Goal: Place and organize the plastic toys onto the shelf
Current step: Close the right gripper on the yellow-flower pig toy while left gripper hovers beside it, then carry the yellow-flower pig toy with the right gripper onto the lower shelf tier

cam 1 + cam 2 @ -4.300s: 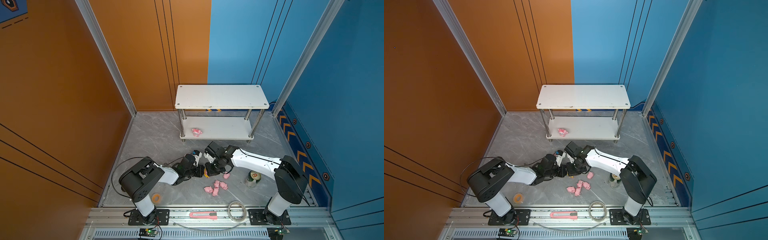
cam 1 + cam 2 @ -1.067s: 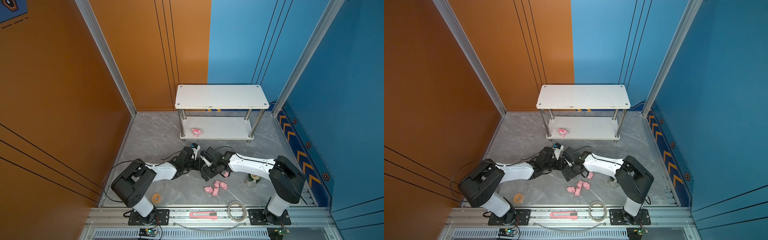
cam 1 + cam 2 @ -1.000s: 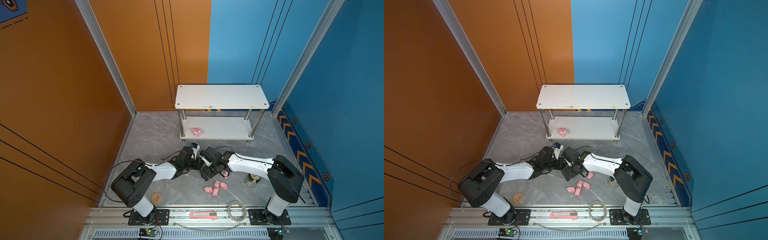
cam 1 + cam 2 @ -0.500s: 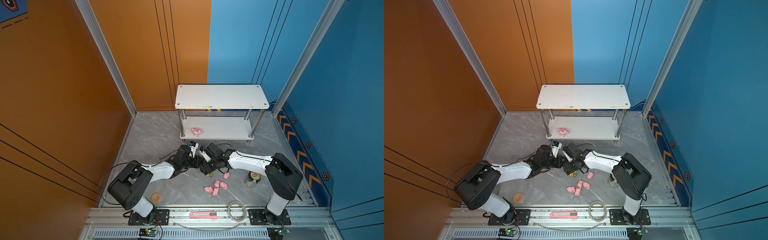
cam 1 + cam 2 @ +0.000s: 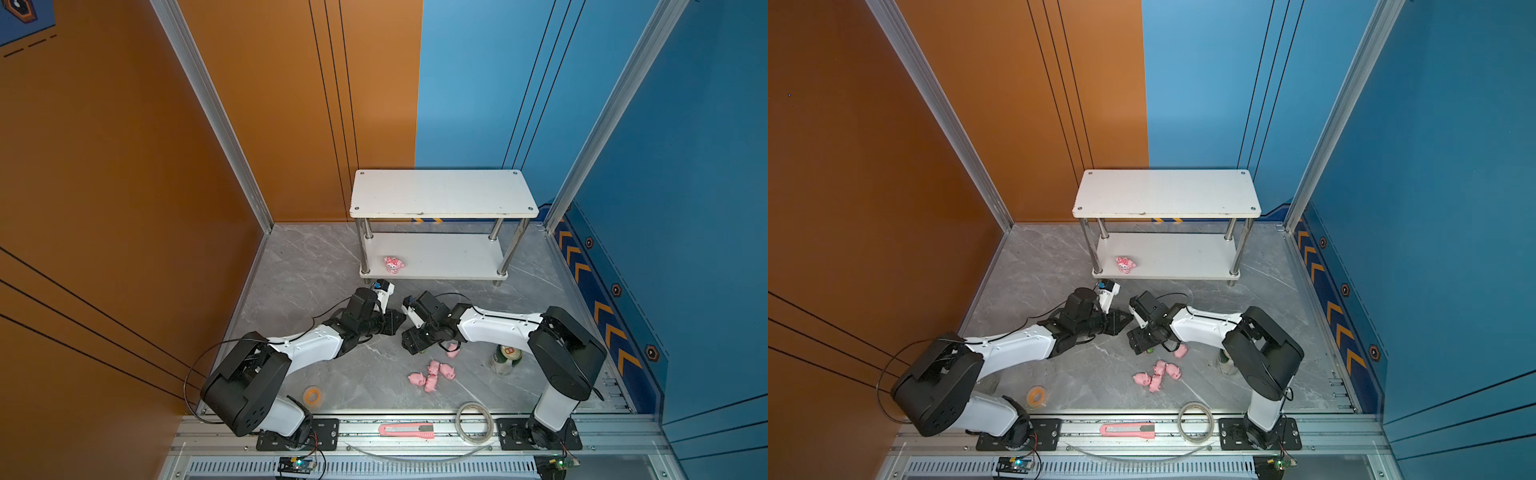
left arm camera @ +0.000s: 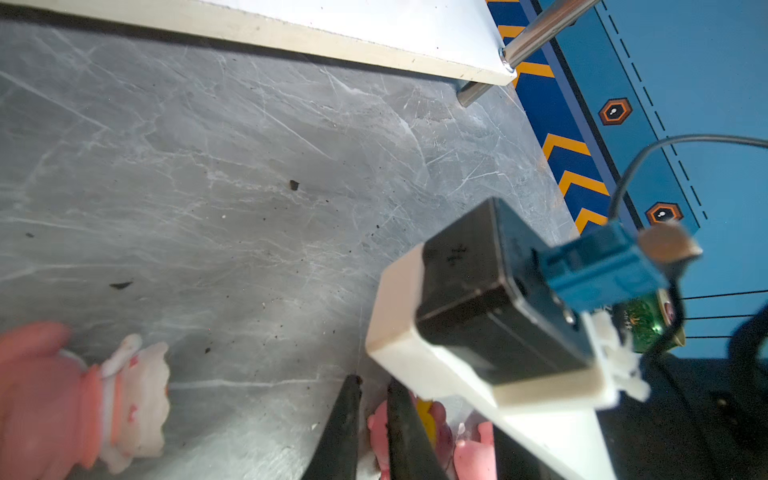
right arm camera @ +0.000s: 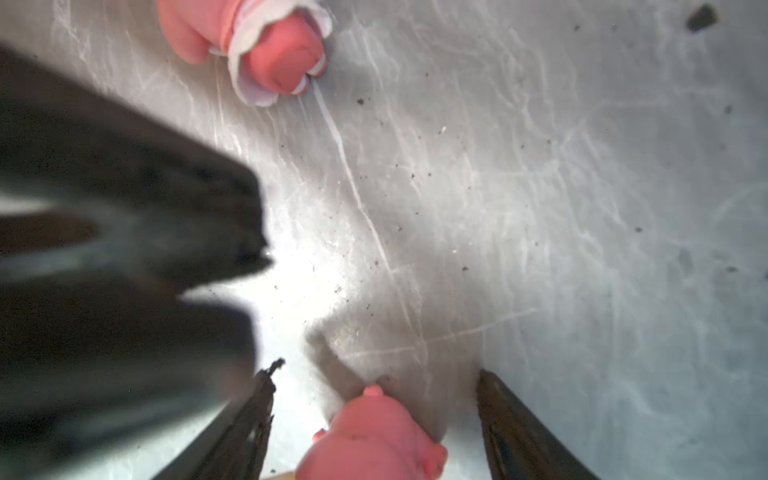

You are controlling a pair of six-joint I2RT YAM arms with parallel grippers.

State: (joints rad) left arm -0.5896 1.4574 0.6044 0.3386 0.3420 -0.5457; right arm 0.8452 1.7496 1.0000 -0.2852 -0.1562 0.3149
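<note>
Pink plastic mostly litters the floor; only one figurine sits on the shelf, lower tier, ahead of my claws; my right claw gapes around a pink toy without touching; my left claw is slightly open alongside; four pigs wait behind.

No words or numbers could be read. The blue wall's skirting carried orange chevrons and hexagon badges; the green can bore a label too blurred to read.
</note>
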